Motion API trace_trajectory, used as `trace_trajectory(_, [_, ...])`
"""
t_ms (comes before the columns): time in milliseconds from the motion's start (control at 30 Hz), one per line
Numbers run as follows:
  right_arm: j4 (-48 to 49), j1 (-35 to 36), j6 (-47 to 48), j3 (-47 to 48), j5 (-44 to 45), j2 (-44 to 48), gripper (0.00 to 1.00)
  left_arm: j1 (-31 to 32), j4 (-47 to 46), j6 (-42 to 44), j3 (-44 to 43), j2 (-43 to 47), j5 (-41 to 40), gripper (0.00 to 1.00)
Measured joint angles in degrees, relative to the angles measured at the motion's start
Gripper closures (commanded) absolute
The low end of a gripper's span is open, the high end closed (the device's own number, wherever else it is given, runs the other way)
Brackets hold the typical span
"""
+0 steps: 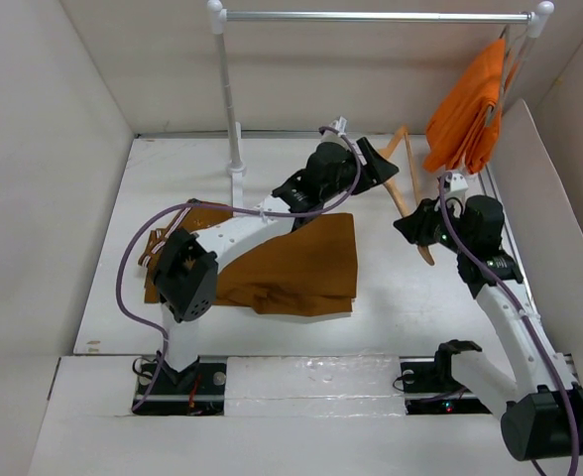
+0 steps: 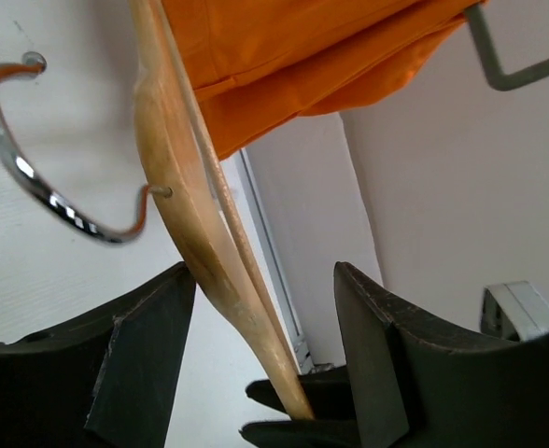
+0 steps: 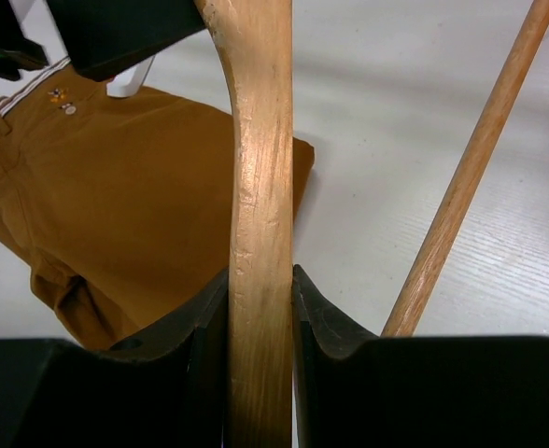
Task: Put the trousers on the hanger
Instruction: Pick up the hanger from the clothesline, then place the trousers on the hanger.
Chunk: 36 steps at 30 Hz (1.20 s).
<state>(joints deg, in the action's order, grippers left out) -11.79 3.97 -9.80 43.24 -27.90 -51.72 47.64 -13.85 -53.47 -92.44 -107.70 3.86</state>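
The rust-brown trousers [image 1: 291, 263] lie crumpled flat on the white table, their striped waistband and buttons [image 3: 64, 98] showing in the right wrist view. The pale wooden hanger [image 1: 403, 188] is held up in the air right of them. My right gripper [image 3: 260, 280] is shut on one wooden arm of the hanger [image 3: 260, 168]; its lower bar [image 3: 461, 187] runs past on the right. My left gripper [image 2: 263, 280] is open around the hanger [image 2: 190, 224] near its metal hook [image 2: 32, 177]. The wood lies close to the left finger [image 2: 144, 355], with a gap to the right finger.
A white-and-silver clothes rail [image 1: 371, 16] stands at the back, its post [image 1: 230, 99] behind the trousers. A bright orange garment [image 1: 467, 109] hangs from its right end, close above the hanger. White walls enclose the table on the left, back and right.
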Motion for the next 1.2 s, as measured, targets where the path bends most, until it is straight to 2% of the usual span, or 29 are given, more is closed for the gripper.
trace_trajectory(67, [-0.42, 0.00, 0.20, 0.00, -0.04, 0.07, 1.00, 0.00, 1.25, 0.00, -1.73, -1.95, 0.00, 0.44])
trace_trajectory(167, [-0.55, 0.00, 0.70, 0.00, -0.42, 0.20, 1.00, 0.00, 2.14, -0.50, -2.38, -3.63, -0.09, 0.66])
trace_trajectory(200, [-0.87, 0.02, 0.96, -0.02, -0.55, 0.31, 1.00, -0.02, 2.58, -0.57, -2.40, -4.00, -0.09, 0.78])
trace_trajectory(300, [-2.84, 0.28, 1.79, -0.85, -0.17, 1.22, 1.00, 0.11, 3.30, -2.91, -2.49, -4.33, 0.39, 1.00])
trace_trajectory(400, [-5.53, 0.68, 2.89, -3.10, 1.11, 3.78, 0.55, 1.36, 2.71, -4.85, -2.14, -4.15, 0.70, 1.00])
trace_trajectory(433, [-7.10, 0.66, 3.41, -3.41, 1.27, 5.07, 0.36, 1.90, 2.16, -4.74, -0.66, -3.52, 0.52, 1.00])
trace_trajectory(533, [-13.00, 0.68, 5.95, -3.26, 1.44, 8.48, 0.25, 2.54, 1.03, -4.57, 7.96, -0.17, -0.07, 1.00])
trace_trajectory(600, [-16.39, 0.92, 7.58, -2.36, 1.29, 9.01, 0.26, 2.60, 0.87, -5.09, 15.19, 2.54, -0.81, 1.00])
trace_trajectory(700, [-20.35, 0.98, 9.68, -0.31, 0.90, 7.98, 0.38, 3.58, 0.48, -6.36, 23.71, 5.20, -3.19, 1.00])
trace_trajectory(833, [-20.55, 1.33, 10.95, 0.72, -0.50, 6.12, 1.00, 6.01, 0.94, -7.61, 28.26, 6.08, -6.75, 1.00])
trace_trajectory(1000, [-12.90, 3.32, 9.84, -1.92, -4.44, -0.85, 1.00, 8.31, 0.76, -8.31, 28.72, 7.08, -11.10, 1.00])
trace_trajectory(1033, [-10.97, 4.28, 9.27, -2.64, -4.46, -2.93, 0.85, 8.50, 0.63, -8.41, 29.18, 7.41, -11.89, 1.00])
trace_trajectory(1133, [-6.05, 7.10, 7.32, -4.44, -4.15, -8.17, 0.59, 8.50, 0.42, -8.94, 31.15, 8.07, -14.08, 1.00])
trace_trajectory(1200, [-2.67, 8.61, 6.21, -5.14, -3.85, -11.74, 0.57, 8.39, 0.46, -8.98, 32.35, 8.07, -15.30, 1.00])
